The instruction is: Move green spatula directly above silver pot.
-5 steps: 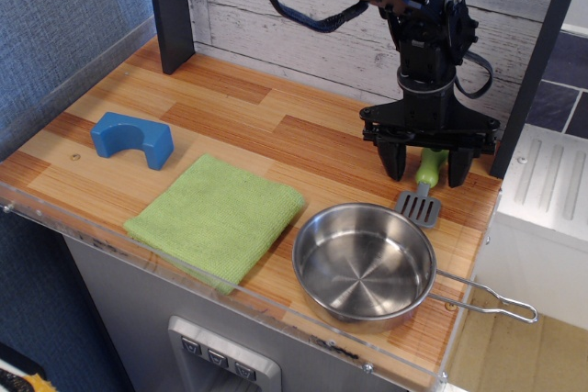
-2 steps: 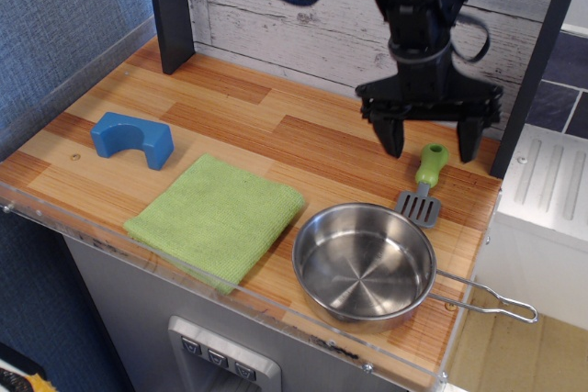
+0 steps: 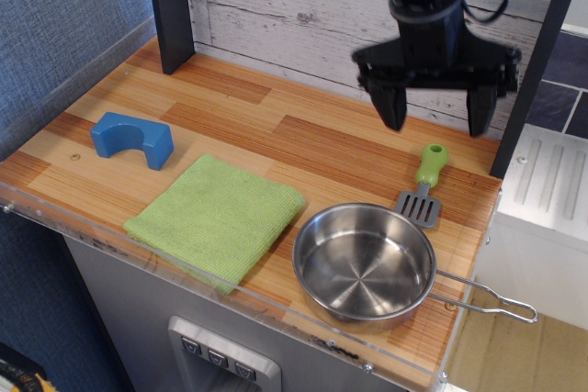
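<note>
The green spatula (image 3: 425, 184) lies on the wooden counter at the right, handle pointing to the back, grey slotted blade toward the front. Its blade sits just behind the rim of the silver pot (image 3: 364, 264). The pot stands at the front right, empty, its wire handle (image 3: 487, 296) reaching right past the counter edge. My gripper (image 3: 436, 117) hangs open and empty well above the spatula's handle, fingers pointing down and spread wide.
A green square cloth (image 3: 217, 215) lies front centre. A blue arch block (image 3: 132, 139) sits at the left. A dark post (image 3: 170, 11) stands back left and another (image 3: 537, 61) at the right edge. The wood-plank wall (image 3: 303, 16) closes the back.
My gripper was down around the spatula's handle a second ago. It has risen straight up, open and empty, and the spatula stays on the counter.
</note>
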`<state>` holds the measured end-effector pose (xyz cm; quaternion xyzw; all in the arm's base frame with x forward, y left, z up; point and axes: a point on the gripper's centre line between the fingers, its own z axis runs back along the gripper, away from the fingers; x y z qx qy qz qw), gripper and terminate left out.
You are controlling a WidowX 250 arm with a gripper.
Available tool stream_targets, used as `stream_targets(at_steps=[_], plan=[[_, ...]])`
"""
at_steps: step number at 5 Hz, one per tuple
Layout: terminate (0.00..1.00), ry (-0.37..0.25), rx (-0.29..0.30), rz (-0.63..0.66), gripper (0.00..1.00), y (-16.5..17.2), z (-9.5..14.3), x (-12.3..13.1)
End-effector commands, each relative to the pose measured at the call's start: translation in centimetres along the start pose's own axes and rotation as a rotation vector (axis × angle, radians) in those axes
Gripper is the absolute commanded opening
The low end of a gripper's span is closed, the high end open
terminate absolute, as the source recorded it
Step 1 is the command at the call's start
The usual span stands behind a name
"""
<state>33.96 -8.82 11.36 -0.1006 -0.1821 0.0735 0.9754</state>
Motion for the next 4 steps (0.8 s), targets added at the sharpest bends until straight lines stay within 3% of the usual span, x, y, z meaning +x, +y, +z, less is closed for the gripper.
stream_targets(at_steps=[1,3,4], plan=[[0.0,-0.067,-0.018,-0.028,1.0,0.24,4.5,-1.17],[0.0,-0.067,-0.018,-0.028,1.0,0.24,4.5,-1.17],[1.0,-0.067,-0.018,-0.028,1.0,0.24,4.5,-1.17]])
